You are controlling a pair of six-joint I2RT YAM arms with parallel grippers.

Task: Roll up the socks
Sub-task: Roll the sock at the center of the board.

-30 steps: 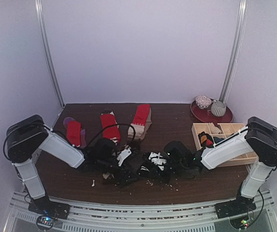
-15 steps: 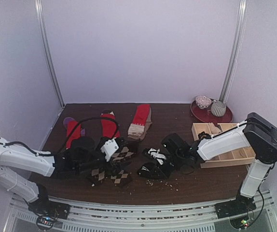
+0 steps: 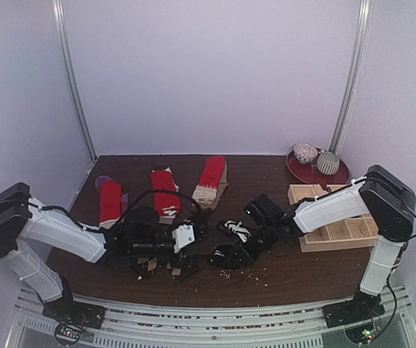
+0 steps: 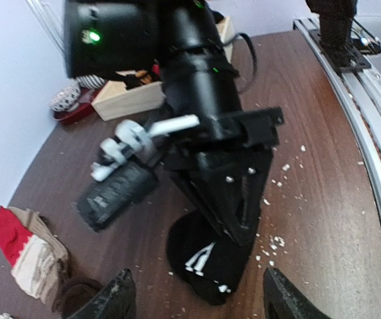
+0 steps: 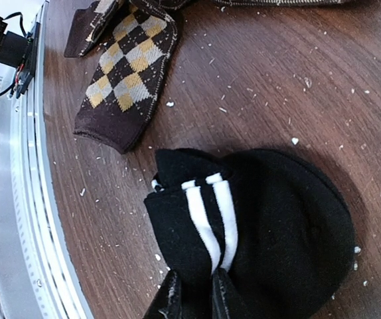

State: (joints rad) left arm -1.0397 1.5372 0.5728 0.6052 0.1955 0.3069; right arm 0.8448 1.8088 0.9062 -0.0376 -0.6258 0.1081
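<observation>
A black sock with white stripes [image 5: 263, 219] lies bunched on the table near the front. My right gripper [image 5: 196, 302] is shut on its folded striped edge, and the same grip shows in the top view [image 3: 246, 245]. My left gripper [image 4: 200, 302] is open, low over the table and facing that black sock [image 4: 207, 266], with nothing between its fingers. It hovers just above the brown-and-beige argyle socks [image 3: 157, 264], which lie flat [image 5: 127, 73]. Three red socks [image 3: 166, 190] lie in a row at the back left.
A pale wooden grid tray [image 3: 335, 221] stands at the right, behind it a red plate [image 3: 317, 172] with two rolled balls. White lint crumbs [image 4: 273, 242] are scattered on the dark wood. The metal rail [image 4: 370, 133] runs along the front edge.
My left arm has swung about and lowered, its gripper now over the argyle socks and facing the right gripper. Its jaws widened, then narrowed a little. The right gripper kept its hold on the black sock.
</observation>
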